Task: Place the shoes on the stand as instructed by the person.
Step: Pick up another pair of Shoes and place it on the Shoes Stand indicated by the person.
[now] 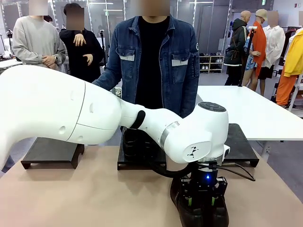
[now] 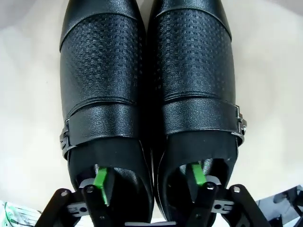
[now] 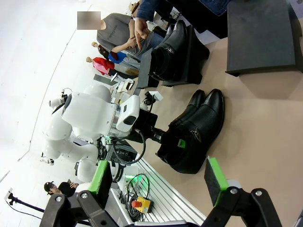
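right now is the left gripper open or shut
Open: left gripper has its fingers apart, one inside each buckled black shoe, clear of inner walls.

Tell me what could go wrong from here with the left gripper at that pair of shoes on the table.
1. The left gripper has one finger inside each shoe of the pair on the table, with just the inner walls between them; on a lift a shoe might slip out or the toes sag.
2. The middle stand beyond the toes holds another pair; carrying this pair forward could bump it.
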### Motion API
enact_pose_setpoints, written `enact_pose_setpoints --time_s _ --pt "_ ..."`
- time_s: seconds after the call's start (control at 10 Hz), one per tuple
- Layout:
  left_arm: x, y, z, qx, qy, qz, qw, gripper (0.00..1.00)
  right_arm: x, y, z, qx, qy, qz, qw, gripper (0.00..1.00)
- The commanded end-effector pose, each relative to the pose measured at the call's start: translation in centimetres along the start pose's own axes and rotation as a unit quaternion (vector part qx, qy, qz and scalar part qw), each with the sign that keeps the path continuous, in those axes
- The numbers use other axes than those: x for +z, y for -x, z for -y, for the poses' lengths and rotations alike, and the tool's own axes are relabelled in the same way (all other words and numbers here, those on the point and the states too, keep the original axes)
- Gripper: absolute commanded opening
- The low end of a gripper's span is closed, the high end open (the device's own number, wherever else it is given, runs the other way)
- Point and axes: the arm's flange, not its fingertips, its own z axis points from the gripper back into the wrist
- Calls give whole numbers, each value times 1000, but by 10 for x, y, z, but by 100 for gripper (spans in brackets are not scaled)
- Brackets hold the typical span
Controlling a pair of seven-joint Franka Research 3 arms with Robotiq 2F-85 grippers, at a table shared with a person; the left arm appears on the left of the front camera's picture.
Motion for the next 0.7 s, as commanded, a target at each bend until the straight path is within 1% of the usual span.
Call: enact_pose_setpoints --time_s 0.0,0.2,0.3,0.4,0.6 --pt "3 -1 8 13 -13 -3 1000 0 1 1 -2 3 -3 2 1000 100" --pt "5 -1 7 13 -15 -6 1000 0 1 1 -2 3 -3 2 1000 100" --pt "5 -1 7 13 -16 -7 1000 4 1 1 -2 3 -3 2 1000 100" --pt "6 -2 8 12 -16 -8 1000 0 1 1 -2 3 -3 2 1000 100" --pt "10 -2 7 12 -14 -6 1000 0 1 1 -2 3 -3 2 1000 100"
